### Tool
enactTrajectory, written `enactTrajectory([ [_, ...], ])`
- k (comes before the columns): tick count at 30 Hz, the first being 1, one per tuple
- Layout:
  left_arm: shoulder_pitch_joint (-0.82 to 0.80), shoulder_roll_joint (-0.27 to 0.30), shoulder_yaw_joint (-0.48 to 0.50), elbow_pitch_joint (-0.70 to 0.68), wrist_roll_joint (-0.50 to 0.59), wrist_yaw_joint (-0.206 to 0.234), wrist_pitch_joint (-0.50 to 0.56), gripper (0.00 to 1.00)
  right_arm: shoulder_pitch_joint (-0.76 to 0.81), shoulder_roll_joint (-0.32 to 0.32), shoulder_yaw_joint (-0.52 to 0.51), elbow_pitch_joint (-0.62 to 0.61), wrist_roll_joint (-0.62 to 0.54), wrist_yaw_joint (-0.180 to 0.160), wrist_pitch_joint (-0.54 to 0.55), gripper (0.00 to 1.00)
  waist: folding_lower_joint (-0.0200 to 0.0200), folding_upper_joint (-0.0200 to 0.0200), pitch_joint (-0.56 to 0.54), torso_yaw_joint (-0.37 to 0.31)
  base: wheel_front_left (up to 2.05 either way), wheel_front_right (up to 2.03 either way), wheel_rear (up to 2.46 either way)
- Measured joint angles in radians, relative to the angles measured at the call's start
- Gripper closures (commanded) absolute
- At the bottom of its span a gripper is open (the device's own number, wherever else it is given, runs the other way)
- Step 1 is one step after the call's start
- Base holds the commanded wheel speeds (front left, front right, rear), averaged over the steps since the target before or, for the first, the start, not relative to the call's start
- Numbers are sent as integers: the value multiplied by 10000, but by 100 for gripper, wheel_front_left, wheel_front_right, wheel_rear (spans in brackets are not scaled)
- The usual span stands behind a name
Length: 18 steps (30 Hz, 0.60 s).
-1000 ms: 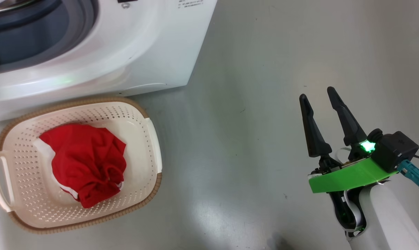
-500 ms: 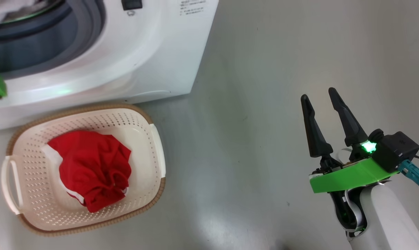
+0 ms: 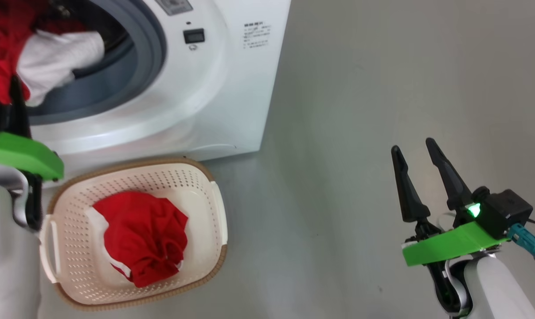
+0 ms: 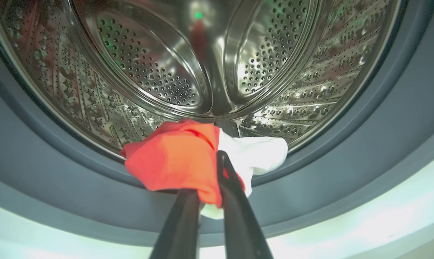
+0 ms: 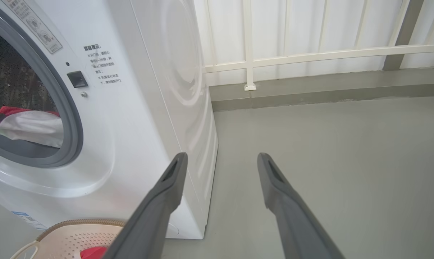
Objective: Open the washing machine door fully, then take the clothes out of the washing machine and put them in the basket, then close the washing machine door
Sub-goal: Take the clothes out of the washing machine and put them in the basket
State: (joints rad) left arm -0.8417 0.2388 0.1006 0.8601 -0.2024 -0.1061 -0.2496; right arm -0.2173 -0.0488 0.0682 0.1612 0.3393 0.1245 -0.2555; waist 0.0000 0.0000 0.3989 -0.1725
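Two garments are accounted for. One red piece [image 3: 143, 235] w/ white trim lies in the basket [image 3: 196, 177], on the floor [image 3: 338, 133] just in front of the washing machine [image 3: 223, 88], unchanged vs. the earlier frame. A second, the red-and-white bundle [image 4: 173, 158], is clamped between the closed fingers of the L gripper [image 4: 206, 176] at the drum mouth, in front of the lower grey gasket [image 4: 382, 126]. The head view is shifted since then (camera move): more of the opening is shown, and the L arm's green bracket [image 3: 23, 155], earlier only clipped at the edge, is now well in frame. The R gripper [image 3: 411, 146] is held spread and empty over bare floor, as before.
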Motion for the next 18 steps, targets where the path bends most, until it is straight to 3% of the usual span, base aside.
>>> enactTrajectory([
  [18,2866,-746,477,-3948,274,-105,0,100,763,2,-297,71,-395,0,0,0,0,0,-1388,549,0,0,0],
])
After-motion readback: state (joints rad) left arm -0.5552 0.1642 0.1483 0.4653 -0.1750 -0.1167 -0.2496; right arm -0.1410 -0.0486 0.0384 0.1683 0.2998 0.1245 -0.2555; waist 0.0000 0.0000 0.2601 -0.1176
